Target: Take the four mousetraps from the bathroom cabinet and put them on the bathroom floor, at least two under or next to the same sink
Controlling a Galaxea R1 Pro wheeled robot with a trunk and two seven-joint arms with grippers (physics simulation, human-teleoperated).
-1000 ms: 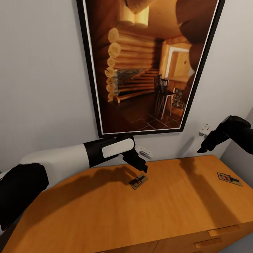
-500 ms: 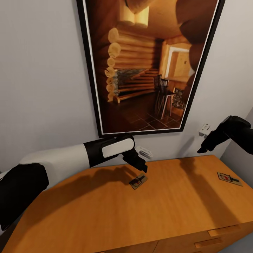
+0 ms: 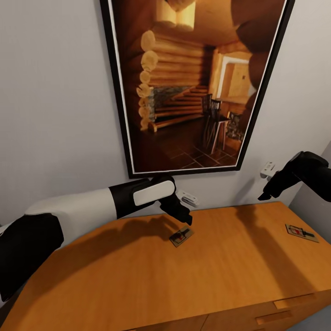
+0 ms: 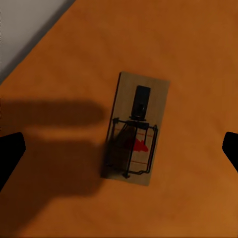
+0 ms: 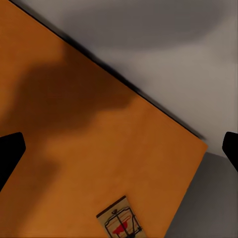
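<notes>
Mousetraps lie flat on the orange cabinet (image 3: 138, 280) surface in the head view: one tan slab (image 3: 181, 236) with black wire and a red mark just under the left fingers (image 3: 183, 219), another (image 3: 300, 232) near the cabinet's right edge, below the right fingers (image 3: 271, 191). Since earlier, the camera tilted slightly; the traps lie unmoved. Left wrist view: released fingers straddle the trap (image 4: 135, 128). Right wrist view: fingers spread above the other trap (image 5: 120, 223).

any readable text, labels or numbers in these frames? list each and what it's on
None readable.
Mousetrap under the left gripper: a red mark on its board, no letters legible.
Mousetrap near the cabinet top's right end: red mark too small to read.
Framed picture: log-cabin interior, no lettering.
</notes>
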